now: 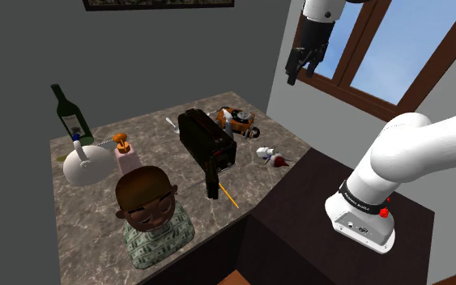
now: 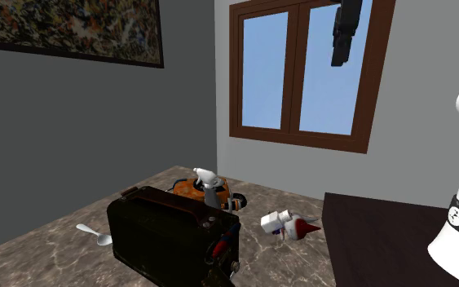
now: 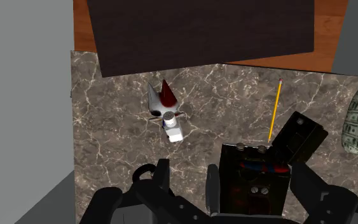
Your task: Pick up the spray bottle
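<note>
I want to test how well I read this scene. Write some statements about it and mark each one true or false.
1. The claw hangs high above the table, open and holding nothing. True.
2. The spray bottle lies flat on the floor. False: it stands upright on the table, next to an orange object.
3. The green wine bottle stands near a table corner. True.
4. The yellow pencil lies on top of the black box. False: it lies on the marble tabletop beside the box.
</note>
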`<state>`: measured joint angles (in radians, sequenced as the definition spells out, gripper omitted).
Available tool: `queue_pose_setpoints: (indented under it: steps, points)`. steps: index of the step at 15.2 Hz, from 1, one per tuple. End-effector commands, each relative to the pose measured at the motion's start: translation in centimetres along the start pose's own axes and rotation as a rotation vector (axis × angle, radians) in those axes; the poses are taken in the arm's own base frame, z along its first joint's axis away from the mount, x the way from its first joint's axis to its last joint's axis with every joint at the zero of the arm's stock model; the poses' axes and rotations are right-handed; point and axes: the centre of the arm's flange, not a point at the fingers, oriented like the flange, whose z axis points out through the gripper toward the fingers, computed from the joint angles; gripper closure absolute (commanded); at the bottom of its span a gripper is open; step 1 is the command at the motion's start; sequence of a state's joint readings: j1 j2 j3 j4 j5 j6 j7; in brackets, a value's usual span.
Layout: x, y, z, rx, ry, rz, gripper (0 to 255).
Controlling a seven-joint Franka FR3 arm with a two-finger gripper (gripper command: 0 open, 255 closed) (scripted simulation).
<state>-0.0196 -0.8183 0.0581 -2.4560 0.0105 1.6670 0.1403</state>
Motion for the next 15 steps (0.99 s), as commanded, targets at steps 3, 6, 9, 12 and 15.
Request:
queue_pose_setpoints:
  steps: [3,6,9,12,15]
  points:
    - [1.9,-0.2,1.8,0.001,0.0,0.001,0]
    - [4.8,-0.4,4.5,0.003,0.001,0.002,0]
    - [7.6,-0.6,7.2,0.005,0.001,0.003,0]
    - [10.5,-0.9,9.9,0.007,0.001,0.004,0]
    - [13.4,-1.1,12.6,0.008,0.002,0.005,0]
